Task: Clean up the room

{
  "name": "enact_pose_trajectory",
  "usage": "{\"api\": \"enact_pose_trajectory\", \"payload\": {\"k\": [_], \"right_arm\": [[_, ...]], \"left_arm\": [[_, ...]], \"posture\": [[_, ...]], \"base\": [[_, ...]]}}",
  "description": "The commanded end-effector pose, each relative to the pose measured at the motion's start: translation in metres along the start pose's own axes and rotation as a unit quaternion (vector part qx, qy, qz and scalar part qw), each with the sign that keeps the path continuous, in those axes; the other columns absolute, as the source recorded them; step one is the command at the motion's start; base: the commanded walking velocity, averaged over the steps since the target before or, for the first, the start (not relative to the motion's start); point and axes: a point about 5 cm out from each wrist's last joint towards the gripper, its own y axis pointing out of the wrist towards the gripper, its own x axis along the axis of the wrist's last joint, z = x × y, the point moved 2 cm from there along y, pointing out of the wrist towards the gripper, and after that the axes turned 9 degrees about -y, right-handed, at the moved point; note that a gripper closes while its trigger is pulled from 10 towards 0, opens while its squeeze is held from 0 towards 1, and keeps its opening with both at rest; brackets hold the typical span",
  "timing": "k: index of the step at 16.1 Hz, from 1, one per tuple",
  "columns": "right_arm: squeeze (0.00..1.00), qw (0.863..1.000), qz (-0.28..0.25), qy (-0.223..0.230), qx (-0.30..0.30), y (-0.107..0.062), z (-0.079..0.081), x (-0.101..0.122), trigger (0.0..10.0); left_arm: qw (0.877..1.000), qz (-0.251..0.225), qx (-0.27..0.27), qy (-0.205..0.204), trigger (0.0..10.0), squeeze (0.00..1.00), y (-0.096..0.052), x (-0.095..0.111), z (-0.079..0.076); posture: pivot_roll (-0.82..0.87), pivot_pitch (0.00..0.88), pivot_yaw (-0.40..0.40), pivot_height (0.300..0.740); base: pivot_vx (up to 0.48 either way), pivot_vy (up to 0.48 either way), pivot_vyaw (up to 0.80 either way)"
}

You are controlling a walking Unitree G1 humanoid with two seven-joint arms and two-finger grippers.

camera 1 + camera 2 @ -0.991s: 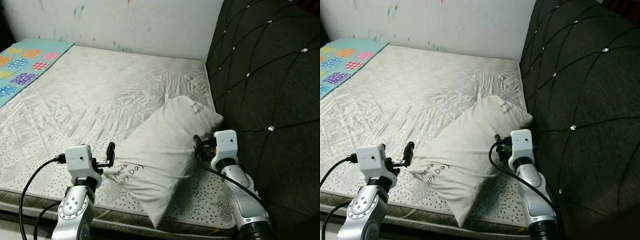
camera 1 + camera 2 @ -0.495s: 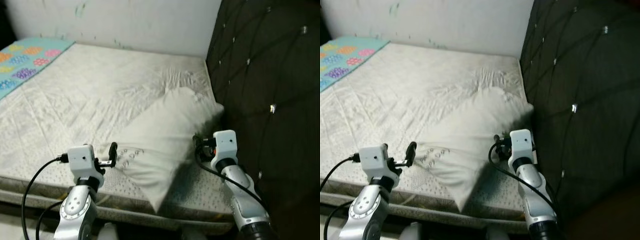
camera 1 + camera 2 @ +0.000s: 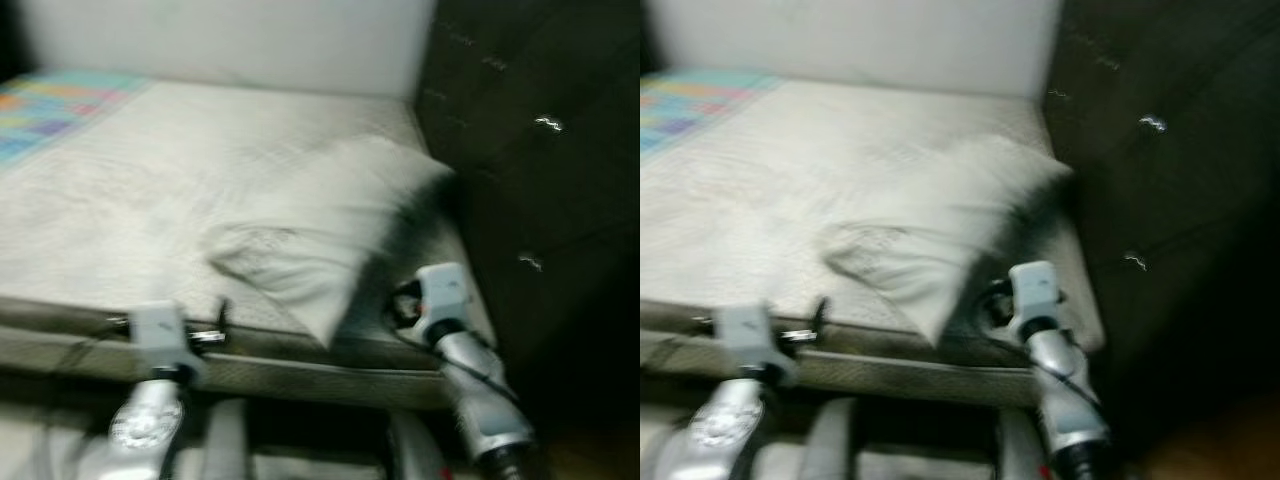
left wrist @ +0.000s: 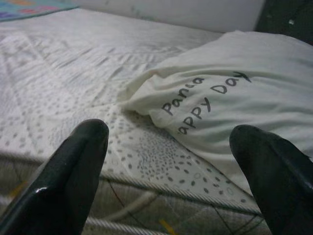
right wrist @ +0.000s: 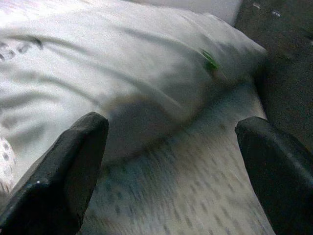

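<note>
Left eye view is smeared, but I can make out the white pillow (image 3: 320,235) lying on the pale mattress (image 3: 120,190) in the middle of the frame, its far end near the dark tufted headboard (image 3: 530,150) on the right. A patterned blanket (image 3: 50,100) sits at the upper left. My left gripper (image 4: 168,161) hangs at the lower left by the mattress edge, its fingers (image 4: 73,161) spread wide with nothing between them; its wrist camera shows printed lettering on the pillow just ahead. My right gripper (image 5: 171,166) is at the lower right beside the pillow's near corner, fingers likewise apart and empty.
</note>
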Motion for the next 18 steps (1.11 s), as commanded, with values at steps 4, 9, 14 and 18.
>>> {"api": "enact_pose_trajectory", "payload": {"k": [4, 9, 14, 18], "right_arm": [[0.0, 1.0, -0.01, -0.01, -0.006, 0.003, -0.01, 0.007, 10.0], [0.0, 0.999, -0.027, -0.014, 0.016, 0.003, -0.003, 0.012, 10.0], [0.0, 0.997, -0.007, -0.011, 0.075, -0.001, 0.018, 0.005, 10.0], [0.0, 0.995, 0.01, -0.009, 0.102, -0.008, 0.028, -0.002, 10.0]], "left_arm": [[1.0, -0.013, -0.015, -0.003, 10.0, 0.0, 0.002, 0.006, -0.011], [1.0, -0.022, -0.016, -0.005, 10.0, 0.0, 0.002, 0.011, -0.012], [1.0, -0.01, -0.001, -0.001, 10.0, 0.0, -0.003, 0.008, -0.008], [1.0, 0.004, 0.012, 0.005, 10.0, 0.0, -0.014, 0.004, -0.001]], "posture": [[-0.05, 0.0, -0.05, 0.574], [-0.05, 0.0, -0.05, 0.574], [-0.04, 0.0, -0.053, 0.574], [-0.03, 0.0, -0.05, 0.574]], "base": [[0.0, 0.0, 0.0], [0.0, 0.0, 0.0], [0.0, 0.0, 0.0], [0.0, 0.0, 0.0]]}}
